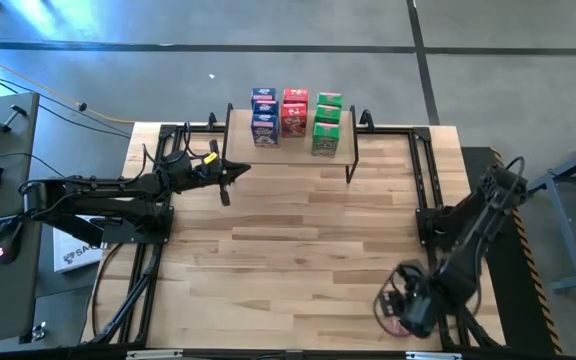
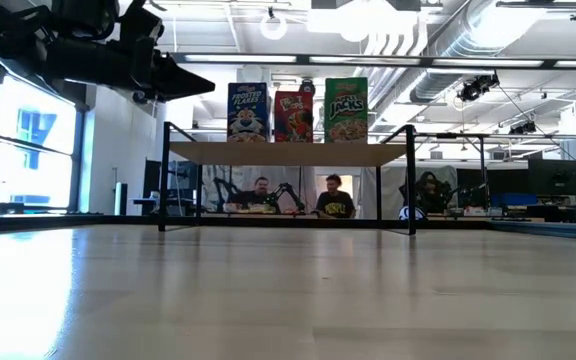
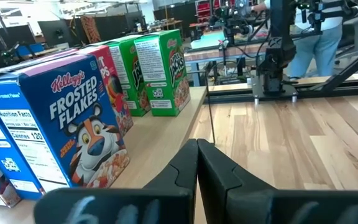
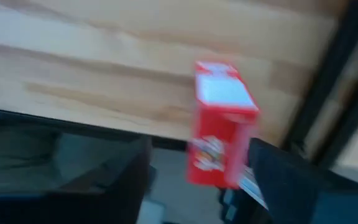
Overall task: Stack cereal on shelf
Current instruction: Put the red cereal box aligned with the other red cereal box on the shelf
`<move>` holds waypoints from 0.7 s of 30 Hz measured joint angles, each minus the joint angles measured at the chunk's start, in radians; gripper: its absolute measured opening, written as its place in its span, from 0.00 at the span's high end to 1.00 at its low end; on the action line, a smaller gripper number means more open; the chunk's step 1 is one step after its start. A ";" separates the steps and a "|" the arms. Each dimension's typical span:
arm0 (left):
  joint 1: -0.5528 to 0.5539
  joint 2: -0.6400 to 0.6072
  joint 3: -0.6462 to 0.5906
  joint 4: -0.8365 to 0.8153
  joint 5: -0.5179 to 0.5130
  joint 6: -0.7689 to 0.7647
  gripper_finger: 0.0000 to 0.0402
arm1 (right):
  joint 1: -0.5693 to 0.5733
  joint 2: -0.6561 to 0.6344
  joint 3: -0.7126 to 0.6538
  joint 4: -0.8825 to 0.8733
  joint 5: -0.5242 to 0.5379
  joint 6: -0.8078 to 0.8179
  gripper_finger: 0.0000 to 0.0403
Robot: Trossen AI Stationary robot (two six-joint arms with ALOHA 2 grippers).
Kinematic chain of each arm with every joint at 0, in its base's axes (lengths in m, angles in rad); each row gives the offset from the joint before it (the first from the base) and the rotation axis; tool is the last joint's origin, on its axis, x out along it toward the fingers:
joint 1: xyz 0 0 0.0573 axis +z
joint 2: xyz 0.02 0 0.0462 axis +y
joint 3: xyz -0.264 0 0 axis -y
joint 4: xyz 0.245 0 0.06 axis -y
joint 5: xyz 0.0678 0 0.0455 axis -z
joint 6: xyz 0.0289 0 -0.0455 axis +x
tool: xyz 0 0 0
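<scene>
The shelf (image 1: 293, 152) stands at the table's far edge. Blue (image 1: 264, 115), red (image 1: 294, 112) and green (image 1: 326, 122) cereal boxes stand upright on its top in rows. The low view shows the front blue (image 2: 248, 110), red (image 2: 293, 115) and green (image 2: 345, 110) boxes. My left gripper (image 1: 230, 172) is shut and empty, and hovers by the shelf's left near corner, next to the blue box (image 3: 73, 118). My right gripper (image 1: 398, 308) is open near the table's near right corner. One more red box (image 4: 219, 124) sits between its fingers, and the box's lower end is blurred. My right gripper: the lone red box's lower side (image 4: 238, 168) lies right against one finger (image 4: 278, 180), with a clear gap to the other finger (image 4: 123, 180). I cannot tell whether that finger touches it.
Black frame rails (image 1: 428, 190) run along the table's left and right sides. The wide middle of the tabletop (image 1: 298, 240) lies between the arms. People sit at desks in the room beyond the shelf (image 2: 293, 200).
</scene>
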 joint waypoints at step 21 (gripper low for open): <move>-0.001 0.000 0.000 -0.013 0.001 -0.027 1.00 | 0.022 0.187 0.000 0.061 -0.138 0.064 0.31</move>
